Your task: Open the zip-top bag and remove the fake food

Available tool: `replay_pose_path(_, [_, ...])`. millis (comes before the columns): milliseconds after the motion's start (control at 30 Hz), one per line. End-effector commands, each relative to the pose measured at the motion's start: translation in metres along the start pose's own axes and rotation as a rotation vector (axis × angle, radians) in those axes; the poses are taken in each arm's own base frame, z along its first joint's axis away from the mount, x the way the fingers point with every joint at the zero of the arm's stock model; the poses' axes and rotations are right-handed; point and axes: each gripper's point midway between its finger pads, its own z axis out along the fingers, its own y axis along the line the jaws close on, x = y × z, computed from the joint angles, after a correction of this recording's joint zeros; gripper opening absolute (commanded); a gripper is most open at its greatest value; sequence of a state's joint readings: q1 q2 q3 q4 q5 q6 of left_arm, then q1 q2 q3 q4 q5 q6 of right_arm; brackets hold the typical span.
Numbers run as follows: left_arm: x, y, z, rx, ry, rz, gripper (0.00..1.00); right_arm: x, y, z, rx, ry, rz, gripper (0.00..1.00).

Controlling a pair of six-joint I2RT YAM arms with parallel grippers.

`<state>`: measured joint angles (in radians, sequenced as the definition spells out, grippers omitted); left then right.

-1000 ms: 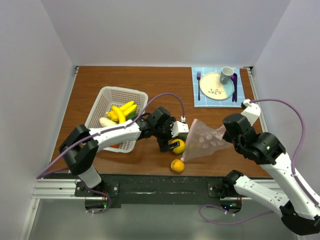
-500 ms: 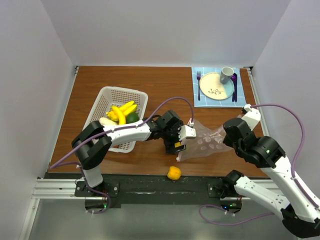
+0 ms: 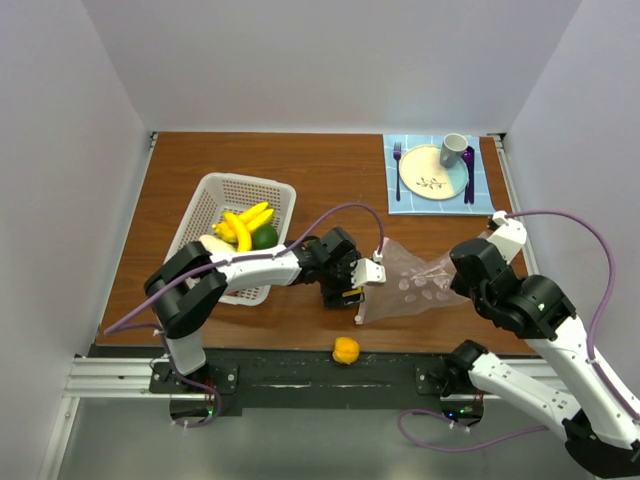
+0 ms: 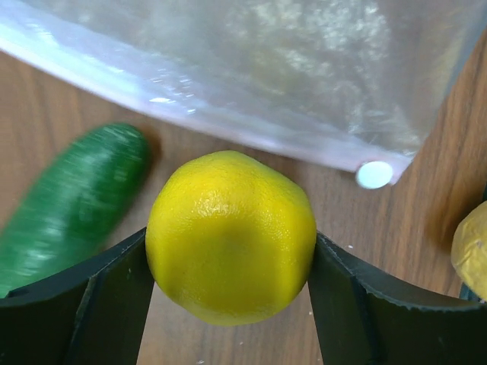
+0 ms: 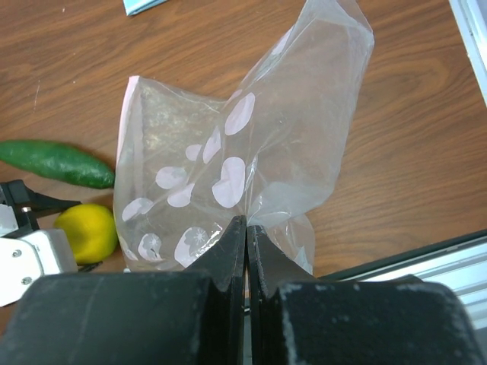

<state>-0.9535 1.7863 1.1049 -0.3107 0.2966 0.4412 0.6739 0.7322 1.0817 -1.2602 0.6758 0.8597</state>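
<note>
My left gripper is shut on a yellow lemon, which sits between both fingers just above the table. The clear zip-top bag lies right beside it, its zip edge toward the lemon. My right gripper is shut on a fold of the bag and holds that end up. A dark green cucumber lies on the table next to the lemon; it also shows in the right wrist view. An orange fruit rests on the black front rail.
The white perforated basket at the left holds yellow bananas, a green piece and a white piece. A blue mat with a yellow plate, fork, cup and spoon lies at the back right. A yellowish rounded piece shows at the left wrist view's right edge.
The orange fruit has rolled off the table's front edge onto the black rail. My left gripper moved down and shut on the lemon. The right gripper keeps hold of the bag.
</note>
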Motion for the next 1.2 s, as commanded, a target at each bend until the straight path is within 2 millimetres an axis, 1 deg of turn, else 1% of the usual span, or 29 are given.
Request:
replay_pose_path(0, [-0.048,0.028,-0.036,-0.115,-0.105,0.038,0.0,-0.019,-0.006,-0.008,0.018,-0.069,0.028,0.0])
replay_pose_path(33, [-0.046,0.038,-0.047,-0.143,-0.103,0.018,0.0,-0.02,-0.006,-0.007,0.023,-0.07,0.024,0.0])
replay_pose_path(67, [-0.052,0.046,-0.059,-0.167,-0.122,0.008,0.0,-0.02,-0.006,-0.006,0.03,-0.069,0.022,0.0])
replay_pose_path(100, [-0.054,0.062,-0.082,-0.218,-0.152,-0.023,0.0,-0.018,-0.006,-0.005,0.034,-0.065,0.015,0.0])
replay_pose_path(133, [-0.056,0.071,-0.097,-0.25,-0.161,-0.036,0.0,-0.017,-0.006,-0.005,0.034,-0.063,0.017,0.0])
replay_pose_path(167, [-0.062,0.083,-0.122,-0.301,-0.201,-0.045,0.0,-0.015,-0.007,-0.003,0.037,-0.06,0.016,0.0])
replay_pose_path(200, [-0.05,0.108,-0.143,-0.374,-0.208,-0.091,0.0,-0.015,-0.007,-0.003,0.035,-0.059,0.02,0.0])
replay_pose_path(267, [-0.042,0.136,-0.182,-0.485,-0.237,-0.12,0.0,-0.012,-0.007,-0.003,0.029,-0.057,0.023,0.0])
replay_pose_path(300, [-0.021,0.163,-0.204,-0.57,-0.23,-0.172,0.0,-0.012,-0.006,-0.002,0.025,-0.056,0.028,0.0])
replay_pose_path(367, [0.003,0.185,-0.224,-0.642,-0.212,-0.229,0.0,-0.01,-0.006,-0.002,0.021,-0.054,0.031,0.0])
replay_pose_path(400, [0.028,0.203,-0.238,-0.691,-0.191,-0.287,0.0,-0.01,-0.007,-0.002,0.022,-0.055,0.031,0.0])
replay_pose_path(467, [0.052,0.215,-0.242,-0.718,-0.166,-0.332,0.0,-0.01,-0.007,-0.002,0.021,-0.055,0.032,0.0])
replay_pose_path(500, [0.068,0.224,-0.249,-0.755,-0.15,-0.358,0.0,-0.01,-0.008,-0.002,0.027,-0.057,0.029,0.0])
replay_pose_path(567, [0.093,0.229,-0.239,-0.766,-0.1,-0.395,0.0,-0.012,-0.009,-0.003,0.03,-0.062,0.031,0.0])
replay_pose_path(600, [0.105,0.234,-0.24,-0.784,-0.086,-0.419,0.0,-0.012,-0.011,-0.004,0.035,-0.063,0.03,0.0])
replay_pose_path(667, [0.124,0.238,-0.23,-0.782,-0.054,-0.452,0.0,-0.016,-0.014,-0.006,0.043,-0.075,0.033,0.0])
replay_pose_path(700, [0.133,0.243,-0.231,-0.802,-0.043,-0.465,0.01,-0.016,-0.015,-0.007,0.044,-0.076,0.033,0.0])
replay_pose_path(767, [0.145,0.246,-0.224,-0.796,-0.017,-0.48,0.24,-0.02,-0.016,-0.009,0.05,-0.085,0.034,0.0])
replay_pose_path(800, [0.148,0.248,-0.224,-0.802,-0.009,-0.482,0.33,-0.02,-0.018,-0.01,0.055,-0.085,0.028,0.0])
replay_pose_path(833, [0.148,0.25,-0.223,-0.803,-0.005,-0.481,0.38,-0.022,-0.019,-0.01,0.063,-0.09,0.026,0.0])
replay_pose_path(867, [0.15,0.252,-0.222,-0.805,-0.001,-0.485,0.49,-0.024,-0.02,-0.012,0.066,-0.096,0.024,0.04])
replay_pose_path(900, [0.15,0.253,-0.223,-0.807,0.002,-0.488,0.83,-0.025,-0.023,-0.013,0.076,-0.1,0.018,0.1])
replay_pose_path(933, [0.148,0.253,-0.225,-0.808,-0.001,-0.488,0.98,-0.03,-0.026,-0.014,0.091,-0.117,0.014,0.33])
replay_pose_path(967, [0.144,0.254,-0.228,-0.809,-0.011,-0.492,1.0,-0.035,-0.027,-0.017,0.091,-0.129,0.011,0.46])
replay_pose_path(1033, [0.124,0.251,-0.239,-0.795,-0.074,-0.488,1.0,-0.04,-0.029,-0.02,0.104,-0.142,-0.01,0.76])
replay_pose_path(1067, [0.112,0.248,-0.243,-0.781,-0.115,-0.496,1.0,-0.048,-0.03,-0.023,0.114,-0.16,-0.017,0.98])
replay_pose_path(1100, [0.094,0.243,-0.246,-0.738,-0.171,-0.481,1.0,-0.05,-0.034,-0.025,0.134,-0.163,-0.03,0.99])
replay_pose_path(1133, [0.078,0.237,-0.253,-0.728,-0.209,-0.462,0.99,-0.058,-0.034,-0.03,0.133,-0.18,-0.023,0.99])
replay_pose_path(1167, [0.059,0.227,-0.248,-0.686,-0.234,-0.436,1.0,-0.062,-0.034,-0.032,0.137,-0.185,-0.035,0.99])
